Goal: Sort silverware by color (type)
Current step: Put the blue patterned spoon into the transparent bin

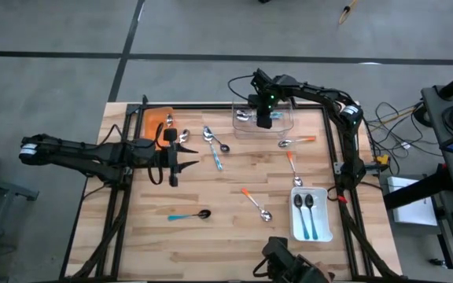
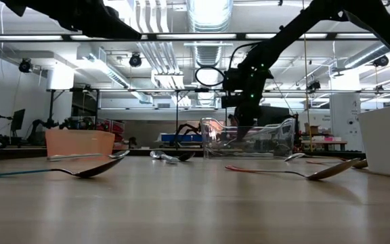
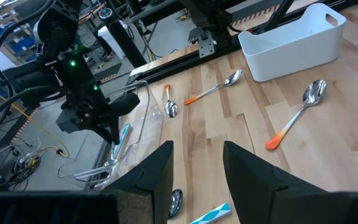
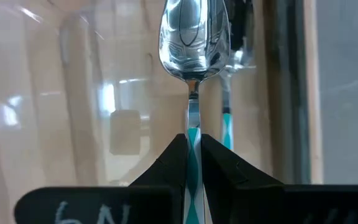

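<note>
Glossy metal spoons with thin coloured handles lie scattered across a pale wood-plank bench (image 1: 234, 228).

The left end effector (image 1: 173, 162) hovers with its fingers spread and empty, beside the translucent orange tray (image 1: 149, 124); silver spoons (image 1: 185, 140) lie just beyond it. The right end effector (image 4: 193, 149) pinches a teal-and-white handled spoon (image 4: 193, 43) over the clear plastic bin (image 1: 283, 124), which already holds a spoon. The white tray (image 1: 321, 228) holds two teal-handled spoons (image 1: 303, 212).

A grey floor (image 1: 211, 35) surrounds the table, under ceiling strip lights (image 2: 208, 13) and ducting.
</note>
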`<control>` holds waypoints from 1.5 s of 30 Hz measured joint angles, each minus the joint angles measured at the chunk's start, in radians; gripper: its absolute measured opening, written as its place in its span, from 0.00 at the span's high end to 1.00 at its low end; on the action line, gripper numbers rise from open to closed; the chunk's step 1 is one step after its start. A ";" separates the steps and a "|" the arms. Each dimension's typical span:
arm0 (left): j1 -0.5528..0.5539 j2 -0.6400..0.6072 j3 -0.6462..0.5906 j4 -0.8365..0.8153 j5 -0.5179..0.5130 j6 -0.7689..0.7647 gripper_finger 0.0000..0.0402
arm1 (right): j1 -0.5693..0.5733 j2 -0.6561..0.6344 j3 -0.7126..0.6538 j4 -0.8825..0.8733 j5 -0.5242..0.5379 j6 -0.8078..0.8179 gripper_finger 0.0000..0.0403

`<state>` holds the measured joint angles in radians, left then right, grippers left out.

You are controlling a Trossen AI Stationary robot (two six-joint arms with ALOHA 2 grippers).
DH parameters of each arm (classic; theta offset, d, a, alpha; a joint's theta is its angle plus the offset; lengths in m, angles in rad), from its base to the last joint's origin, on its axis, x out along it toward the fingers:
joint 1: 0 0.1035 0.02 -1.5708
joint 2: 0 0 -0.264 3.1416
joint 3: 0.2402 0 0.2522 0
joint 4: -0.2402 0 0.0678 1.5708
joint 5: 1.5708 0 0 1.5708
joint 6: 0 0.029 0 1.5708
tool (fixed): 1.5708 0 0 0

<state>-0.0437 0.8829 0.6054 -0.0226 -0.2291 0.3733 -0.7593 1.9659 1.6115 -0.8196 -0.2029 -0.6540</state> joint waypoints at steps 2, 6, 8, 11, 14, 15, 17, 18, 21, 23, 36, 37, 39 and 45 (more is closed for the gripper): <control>0.000 0.000 0.000 0.000 0.000 0.000 0.70 | 0.002 0.000 -0.001 0.001 -0.010 0.001 0.94; 0.000 0.000 0.000 0.000 0.000 0.000 0.70 | 0.004 0.000 -0.007 0.002 -0.010 0.012 0.94; 0.000 0.000 0.000 0.000 0.000 0.000 0.70 | 0.004 0.000 -0.010 0.004 -0.010 0.015 0.94; 0.000 0.000 0.000 0.000 0.000 0.000 0.70 | 0.004 0.000 -0.012 0.006 -0.010 0.016 0.94; 0.000 0.000 0.000 0.000 0.000 0.000 0.70 | 0.004 0.000 -0.013 0.013 -0.010 0.020 0.94; 0.000 0.000 0.000 0.000 0.000 0.000 0.70 | 0.004 0.000 -0.013 0.015 -0.010 0.029 0.94; 0.000 0.000 0.000 0.000 0.000 0.000 0.70 | 0.004 0.000 -0.013 0.018 -0.010 0.038 0.94; 0.000 0.000 0.000 0.000 0.000 0.000 0.70 | 0.004 0.000 -0.013 0.018 -0.010 0.047 0.94; 0.000 0.000 0.000 0.000 0.000 0.000 0.70 | 0.004 0.000 -0.013 0.018 -0.010 0.067 0.94; 0.000 0.000 0.000 0.000 0.000 0.000 0.70 | 0.004 0.000 -0.013 0.018 -0.010 0.070 0.94; 0.000 0.000 0.000 0.000 0.000 0.000 0.70 | 0.006 0.000 -0.049 0.030 -0.007 0.071 0.94; 0.000 0.000 0.000 0.000 0.000 0.000 0.70 | 0.006 0.000 -0.054 0.043 -0.007 0.071 0.94; 0.000 0.000 0.000 0.000 0.000 0.000 0.70 | 0.006 0.000 -0.067 0.064 -0.007 0.071 0.94; 0.000 0.000 0.000 0.000 0.000 0.001 0.70 | 0.006 0.000 -0.079 0.083 -0.007 0.083 0.94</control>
<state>-0.0437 0.8829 0.6052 -0.0224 -0.2291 0.3747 -0.7528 1.9659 1.5330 -0.7365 -0.2096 -0.5713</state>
